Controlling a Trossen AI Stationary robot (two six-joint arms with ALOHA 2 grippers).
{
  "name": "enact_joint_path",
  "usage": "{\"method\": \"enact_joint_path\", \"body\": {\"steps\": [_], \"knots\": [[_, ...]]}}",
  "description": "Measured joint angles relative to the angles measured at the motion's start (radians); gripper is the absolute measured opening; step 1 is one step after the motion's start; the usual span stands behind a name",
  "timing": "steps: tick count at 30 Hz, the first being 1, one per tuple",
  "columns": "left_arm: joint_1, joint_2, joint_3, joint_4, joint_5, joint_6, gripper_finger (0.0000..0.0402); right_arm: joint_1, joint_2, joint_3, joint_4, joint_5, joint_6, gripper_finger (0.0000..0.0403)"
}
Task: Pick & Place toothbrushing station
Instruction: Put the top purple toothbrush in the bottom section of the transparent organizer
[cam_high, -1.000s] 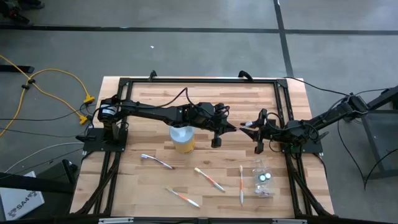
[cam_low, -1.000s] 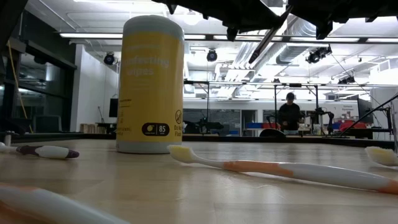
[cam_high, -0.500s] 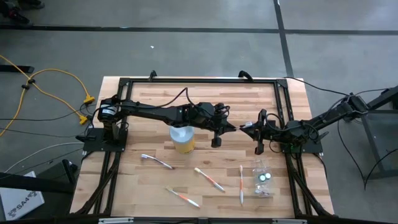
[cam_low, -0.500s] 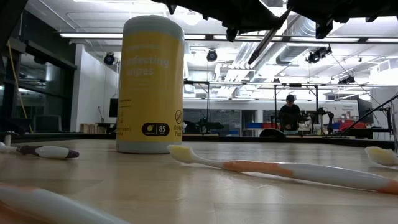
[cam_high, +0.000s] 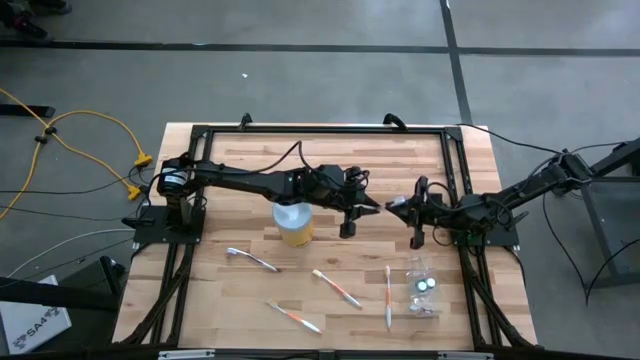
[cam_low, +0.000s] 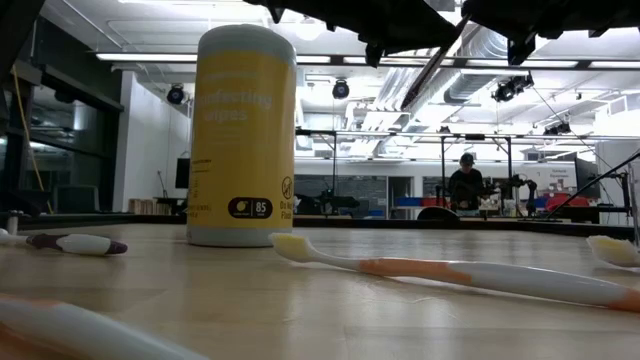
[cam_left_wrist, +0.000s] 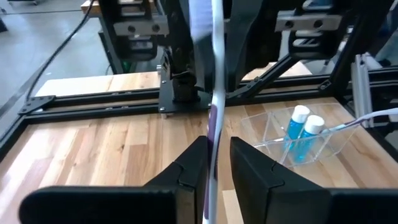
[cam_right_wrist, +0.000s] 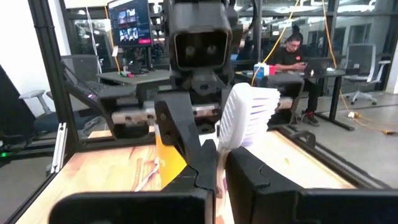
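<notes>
One toothbrush (cam_left_wrist: 215, 93) hung in the air over the middle of the table (cam_high: 230, 290), reaching from one claw to the other. Its slim white handle showed a purple stretch, with a white bristle head. The right gripper (cam_right_wrist: 214, 158) was pressed together on the neck just below the bristles. The left gripper (cam_left_wrist: 217, 146) straddled the handle; it had opened slightly and let go. A clean handover likely called for the right claw to hold firm while the left backed straight off. The clear cup (cam_high: 422, 285), holding two blue bottles (cam_left_wrist: 305, 127), waited near the right arm.
</notes>
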Motion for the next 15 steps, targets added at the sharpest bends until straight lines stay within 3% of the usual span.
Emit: {"method": "enact_joint_path", "body": {"steps": [8, 15], "knots": [[0.0, 0.0, 0.0, 0.013, 0.047, -0.004, 0.0067, -0.001, -0.003, 0.0, -0.053, 0.012, 0.029, 0.0007], [0.003, -0.006, 0.0, -0.003, 0.046, -0.005, 0.0067, 0.012, -0.085, 0.0, -0.165, 0.038, 0.065, 0.0007]]}}
